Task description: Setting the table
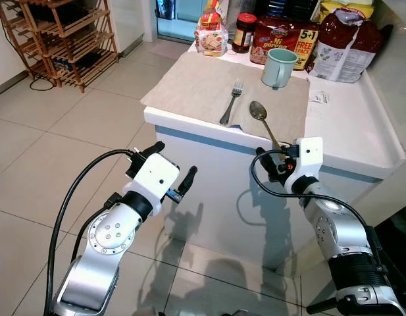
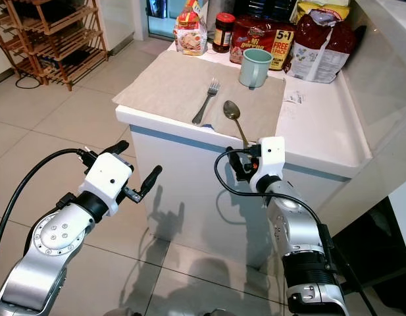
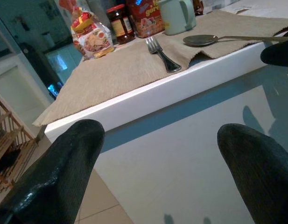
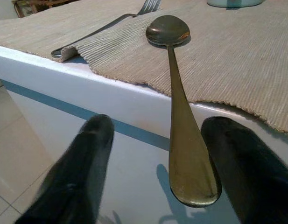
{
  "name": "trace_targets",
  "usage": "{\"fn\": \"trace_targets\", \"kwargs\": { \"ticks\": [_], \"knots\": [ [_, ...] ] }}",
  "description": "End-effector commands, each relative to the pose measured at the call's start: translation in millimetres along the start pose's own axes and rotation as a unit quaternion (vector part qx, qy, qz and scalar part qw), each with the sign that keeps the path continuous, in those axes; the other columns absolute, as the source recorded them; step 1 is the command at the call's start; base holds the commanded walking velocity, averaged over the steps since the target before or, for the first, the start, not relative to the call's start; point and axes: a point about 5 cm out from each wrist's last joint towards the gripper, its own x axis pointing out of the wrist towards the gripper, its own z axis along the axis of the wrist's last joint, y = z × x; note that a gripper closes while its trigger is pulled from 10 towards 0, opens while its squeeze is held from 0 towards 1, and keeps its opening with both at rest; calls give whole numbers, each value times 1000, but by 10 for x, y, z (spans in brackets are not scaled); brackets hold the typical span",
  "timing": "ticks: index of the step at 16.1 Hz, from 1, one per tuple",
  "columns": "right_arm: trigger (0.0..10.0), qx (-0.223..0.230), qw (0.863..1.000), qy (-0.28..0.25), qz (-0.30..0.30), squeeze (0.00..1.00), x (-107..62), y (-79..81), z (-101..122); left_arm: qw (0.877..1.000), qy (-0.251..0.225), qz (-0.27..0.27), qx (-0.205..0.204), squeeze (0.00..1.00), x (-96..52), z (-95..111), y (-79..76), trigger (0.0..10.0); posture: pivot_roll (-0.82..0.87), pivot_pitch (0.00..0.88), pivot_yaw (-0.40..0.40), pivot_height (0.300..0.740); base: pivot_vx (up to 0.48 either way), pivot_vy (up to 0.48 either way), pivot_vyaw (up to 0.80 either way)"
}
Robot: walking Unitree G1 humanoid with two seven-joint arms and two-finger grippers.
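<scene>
Right gripper sits at the counter edge, fingers spread either side of the spoon handle, which juts past the edge; I judge I'm lined up to grasp it. From the head camera, the spoon lies on the beige placemat beside the fork, with a green mug, contents hidden. Left gripper hovers released in front of the counter. Right wrist view: black fingers flank the handle, not touching it.
</scene>
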Motion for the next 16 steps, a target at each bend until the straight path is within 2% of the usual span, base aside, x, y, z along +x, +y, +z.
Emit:
{"fn": "trace_targets", "kwargs": {
  "ticks": [1, 16],
  "knots": [
    [0, 0, 1000, -8, -8, 0, 8, -56, 56, 1000, -2, -5, 8, 0, 12, 7, 1, 10000, 106, 17, -82, 740, 0, 0, 0],
    [0, 0, 1000, -8, -20, 0, 25, -121, 73, 1000, -5, -14, 14, 0, 47, -3, -15, 10000, 97, 7, -81, 740, 0, 0, 0]
  ]
}}
